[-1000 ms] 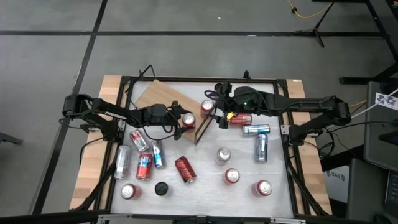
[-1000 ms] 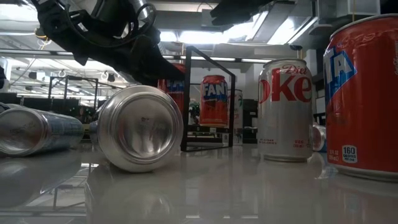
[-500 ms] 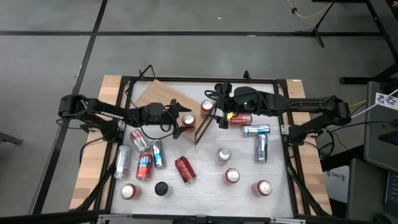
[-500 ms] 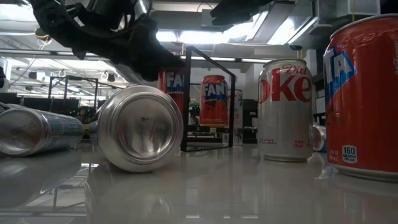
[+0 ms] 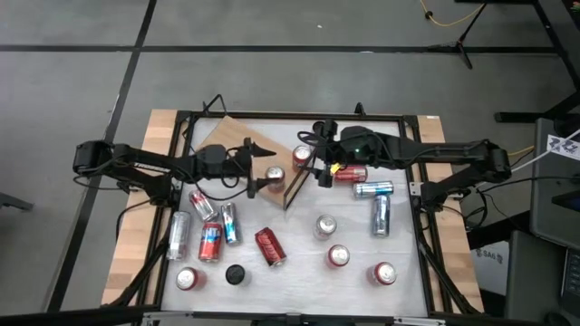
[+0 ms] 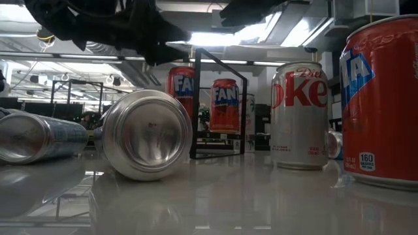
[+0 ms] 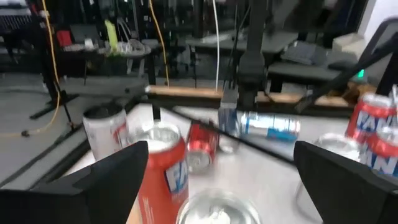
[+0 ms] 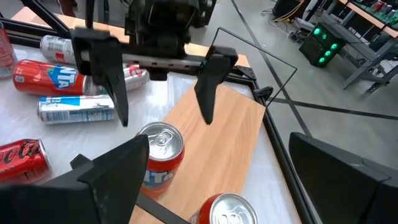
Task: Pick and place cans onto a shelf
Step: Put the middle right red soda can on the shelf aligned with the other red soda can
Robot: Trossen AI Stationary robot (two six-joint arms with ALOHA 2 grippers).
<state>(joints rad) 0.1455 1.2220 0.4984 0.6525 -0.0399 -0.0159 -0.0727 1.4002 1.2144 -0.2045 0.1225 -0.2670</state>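
Left end effector (image 5: 260, 169) was spread wide and empty, just beside a red Fanta can (image 5: 274, 176) standing upright on the shelf (image 5: 237, 138). Best withdrawal looked straight, fingers kept wide, no can contact. Right end effector (image 5: 319, 167) hung released over the shelf's framed end.

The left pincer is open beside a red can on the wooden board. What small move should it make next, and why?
Probably draw the left pincer straight back, away from the red can. The can stands upright on the board, and the open fingers are apart from it, so it looks placed. Several cans lie on the table nearby, not yet shelved. The right pincer waits at the board's other end.
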